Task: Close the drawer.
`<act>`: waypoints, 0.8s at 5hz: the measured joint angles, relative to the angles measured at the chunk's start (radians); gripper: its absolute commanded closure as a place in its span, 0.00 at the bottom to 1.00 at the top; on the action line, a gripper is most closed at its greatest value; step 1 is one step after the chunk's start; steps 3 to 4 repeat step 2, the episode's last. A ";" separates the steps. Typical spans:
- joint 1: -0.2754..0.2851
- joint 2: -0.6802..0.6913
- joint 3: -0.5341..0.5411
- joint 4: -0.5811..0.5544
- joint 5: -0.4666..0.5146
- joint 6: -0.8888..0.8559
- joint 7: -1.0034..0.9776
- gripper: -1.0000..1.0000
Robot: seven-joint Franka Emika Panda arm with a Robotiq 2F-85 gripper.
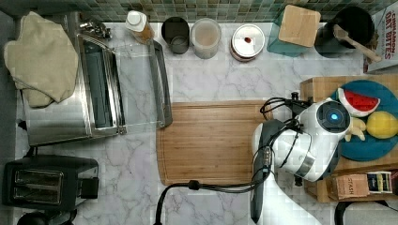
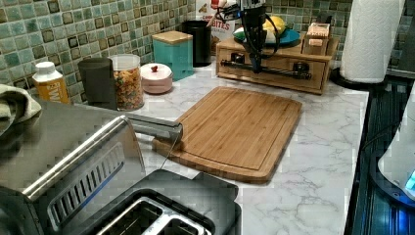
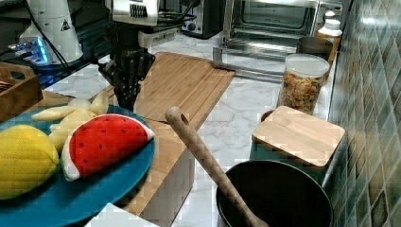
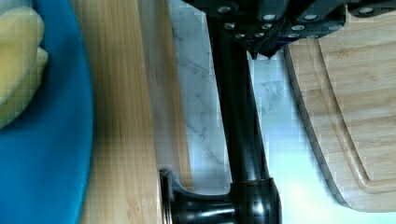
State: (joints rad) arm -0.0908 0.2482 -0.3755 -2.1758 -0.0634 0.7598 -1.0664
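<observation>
Drawer (image 2: 279, 61) front and centre of the action: pale wood face with a long black handle (image 2: 288, 73), set in the low wooden box at the back of the bench (image 2: 323, 147), beneath the blue plate (image 2: 288, 35) of toy fruit.

Sweeping the left view from its left:
- **Toaster oven door (image 2: 151, 128):** hanging open, well out of play.
- **Cutting board (image 2: 235, 127):** flat mid-bench, near the box but not touching it.
- **Claw (image 2: 255, 67):** pointing straight down, right at the handle, just left of its middle. Spread or pinched on the bar? Cannot tell from here.
- **Paper towel roll (image 2: 369, 39):** upright just beyond the box, clear of the arm.

From the wrist view, the handle (image 4: 238, 130) runs dark across marble, standing off the wooden face on its bracket, cutting board edge close alongside.

Step in hand, by the look of it: the closing push itself, and late in it. Looks almost home, face seemingly level with the box, though a last sliver of gap cannot be ruled out.

Next move calls for a straight, level press on the bar toward the box, square to the face so nothing racks or jams. Then ease off once seated, lift clear without snagging the bar, and mind the cutting board's edge on the retreat.
</observation>
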 measured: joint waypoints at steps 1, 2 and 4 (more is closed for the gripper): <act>0.002 -0.001 -0.005 0.002 0.000 -0.006 0.000 1.00; 0.002 -0.003 -0.005 0.000 0.000 -0.006 0.000 1.00; 0.002 -0.003 -0.005 0.000 0.000 -0.006 0.000 1.00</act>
